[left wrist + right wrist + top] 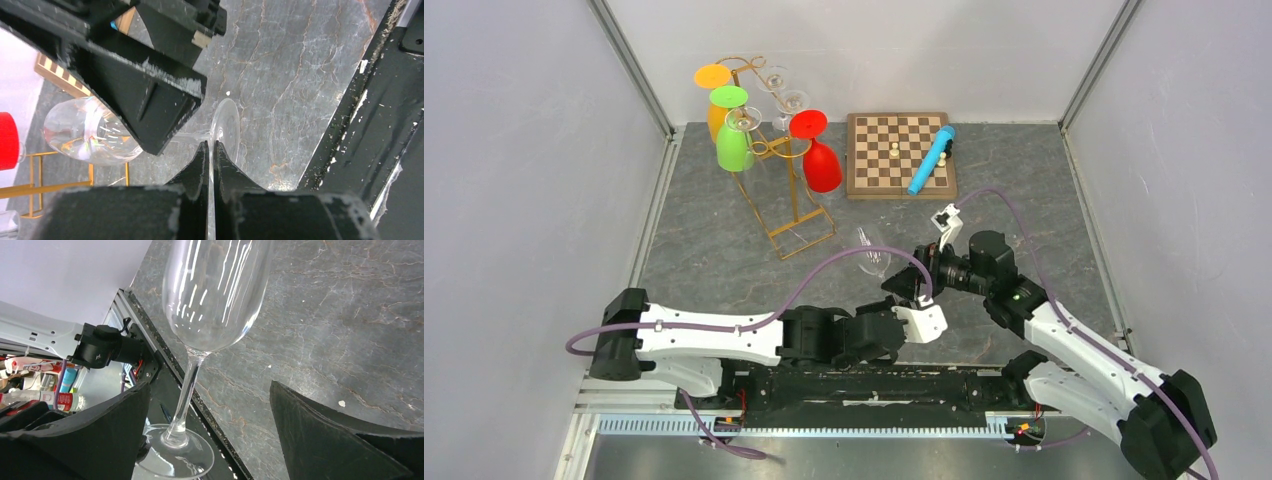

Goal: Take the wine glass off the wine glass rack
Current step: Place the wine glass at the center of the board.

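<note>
A clear wine glass (873, 255) hangs tilted over the table's middle, apart from the gold wine glass rack (776, 150). My left gripper (210, 145) is shut on the rim of the glass's foot (227, 122), and the bowl (85, 132) points away to the left. My right gripper (210, 385) stands open with the stem (187, 387) between its fingers, nearer the left one and touching neither. The bowl (215, 295) fills the top of the right wrist view. In the top view both grippers meet at the glass, the left gripper (892, 307) just below the right gripper (927, 272).
Orange (713, 76), green (733, 150) and red (822, 166) glasses and clear ones (786, 98) hang on the rack. A wooden chessboard (889, 160) with a blue tube (931, 160) and a few pieces lies at the back. Grey walls enclose the table on three sides.
</note>
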Action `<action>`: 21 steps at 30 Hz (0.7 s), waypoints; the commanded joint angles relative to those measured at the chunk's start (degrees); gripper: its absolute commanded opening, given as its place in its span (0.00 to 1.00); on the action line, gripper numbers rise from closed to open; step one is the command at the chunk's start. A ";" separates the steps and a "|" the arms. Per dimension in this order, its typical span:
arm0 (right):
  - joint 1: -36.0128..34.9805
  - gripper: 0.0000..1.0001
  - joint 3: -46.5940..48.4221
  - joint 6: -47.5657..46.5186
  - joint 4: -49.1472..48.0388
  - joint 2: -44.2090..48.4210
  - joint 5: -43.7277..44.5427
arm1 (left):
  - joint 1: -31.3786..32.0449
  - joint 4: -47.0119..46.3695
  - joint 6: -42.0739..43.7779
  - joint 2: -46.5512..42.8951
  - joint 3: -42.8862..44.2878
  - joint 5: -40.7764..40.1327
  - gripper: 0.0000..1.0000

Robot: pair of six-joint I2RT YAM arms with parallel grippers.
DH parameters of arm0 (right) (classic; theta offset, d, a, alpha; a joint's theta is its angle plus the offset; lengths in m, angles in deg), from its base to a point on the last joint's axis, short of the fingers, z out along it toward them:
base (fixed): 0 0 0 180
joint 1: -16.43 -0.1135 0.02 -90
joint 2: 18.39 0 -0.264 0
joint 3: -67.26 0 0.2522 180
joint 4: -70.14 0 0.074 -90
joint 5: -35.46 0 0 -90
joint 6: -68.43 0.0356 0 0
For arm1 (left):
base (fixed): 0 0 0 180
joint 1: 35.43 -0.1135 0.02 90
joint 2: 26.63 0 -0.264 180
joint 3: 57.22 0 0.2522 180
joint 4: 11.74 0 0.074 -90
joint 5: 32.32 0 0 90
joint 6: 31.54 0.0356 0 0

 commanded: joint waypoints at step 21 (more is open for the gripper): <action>-3.94 0.56 1.37 1.42 -5.91 -3.66 0.27 | 4.43 -9.78 6.23 0.52 -1.10 -7.60 0.02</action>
